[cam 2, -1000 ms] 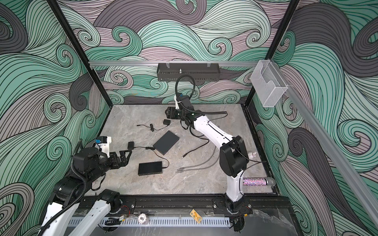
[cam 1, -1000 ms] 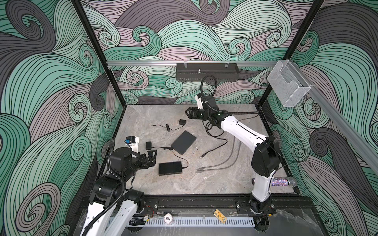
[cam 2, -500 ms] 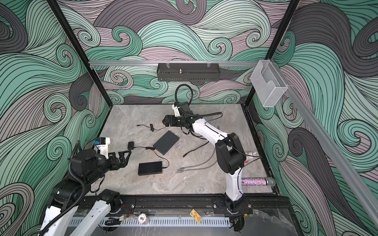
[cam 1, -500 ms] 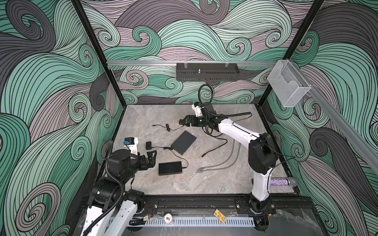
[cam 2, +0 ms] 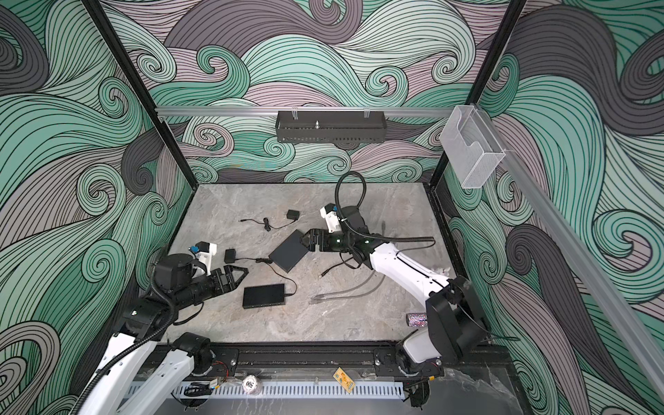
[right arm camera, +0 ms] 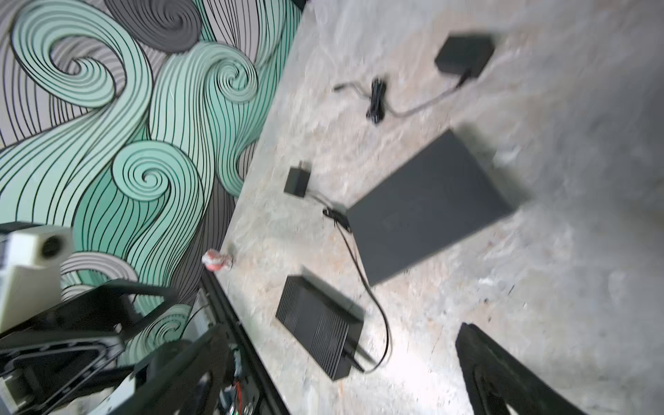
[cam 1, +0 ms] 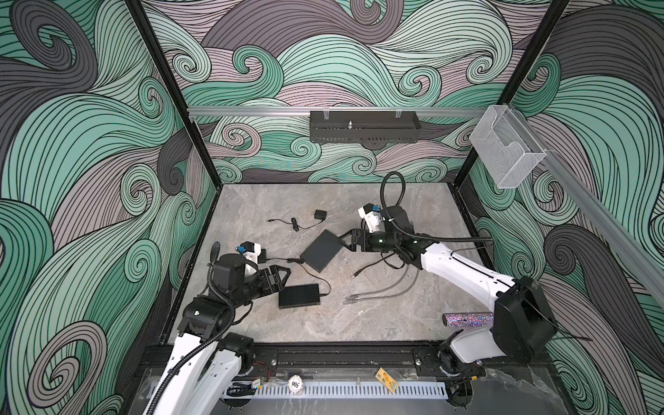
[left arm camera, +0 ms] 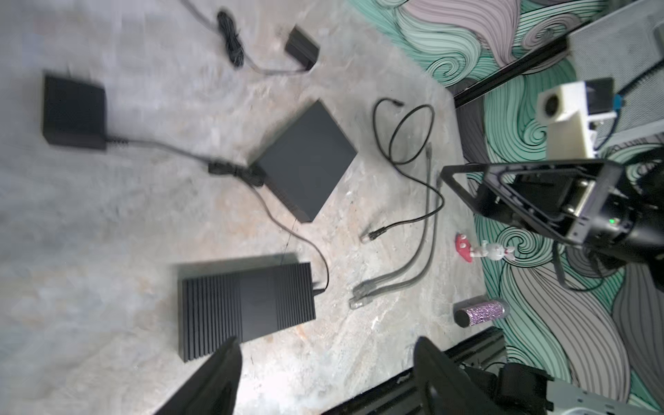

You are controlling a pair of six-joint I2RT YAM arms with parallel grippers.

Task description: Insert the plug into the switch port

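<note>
Two black boxes lie mid-table: a smooth flat one (cam 1: 321, 250) (cam 2: 288, 250) and a ribbed one (cam 1: 299, 295) (left arm camera: 248, 305) with a thin power lead plugged into it. I cannot tell which is the switch; no ports show. A loose black cable ends in a plug (cam 1: 355, 275) (left arm camera: 373, 235), and two grey cables end in clear plugs (cam 1: 350, 298) (left arm camera: 361, 294). My left gripper (cam 1: 285, 275) (left arm camera: 327, 359) hovers open beside the ribbed box, holding nothing. My right gripper (cam 1: 343, 240) (right arm camera: 337, 377) stands open at the smooth box's far right corner, also holding nothing.
A small black adapter (cam 1: 319, 215) with a bundled lead lies at the back. Another adapter (cam 1: 264, 256) sits by my left wrist. A glittery tube (cam 1: 467, 319) lies near the right arm's base. A black wall tray (cam 1: 363, 125) and a clear holder (cam 1: 506, 154) hang above.
My right gripper has drawn back from beside the far adapter toward the smooth box and has opened wider. The left gripper has shifted slightly. The boxes and cables lie as before.
</note>
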